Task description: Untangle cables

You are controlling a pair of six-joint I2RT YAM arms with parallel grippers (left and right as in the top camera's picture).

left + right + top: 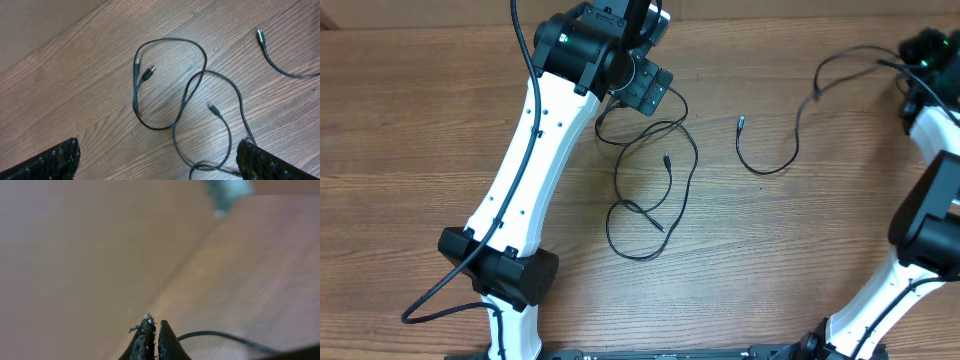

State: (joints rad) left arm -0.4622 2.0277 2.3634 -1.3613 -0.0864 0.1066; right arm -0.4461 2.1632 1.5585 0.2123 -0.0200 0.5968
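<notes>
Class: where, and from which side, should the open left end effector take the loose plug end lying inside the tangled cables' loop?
Probably the cord just behind its loose plug, coming straight down from above with the left end effector spanning the cord crosswise. That stretch lies flat on the table, with bare wood on either side and no other strand crossing it.

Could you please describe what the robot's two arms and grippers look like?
The left arm and right arm both have white links joined by bulky black joint housings. A thick black cable loops out near the left arm's base. The left gripper has black fingers with rough, textured pads; the right gripper ends in narrow black tips.
</notes>
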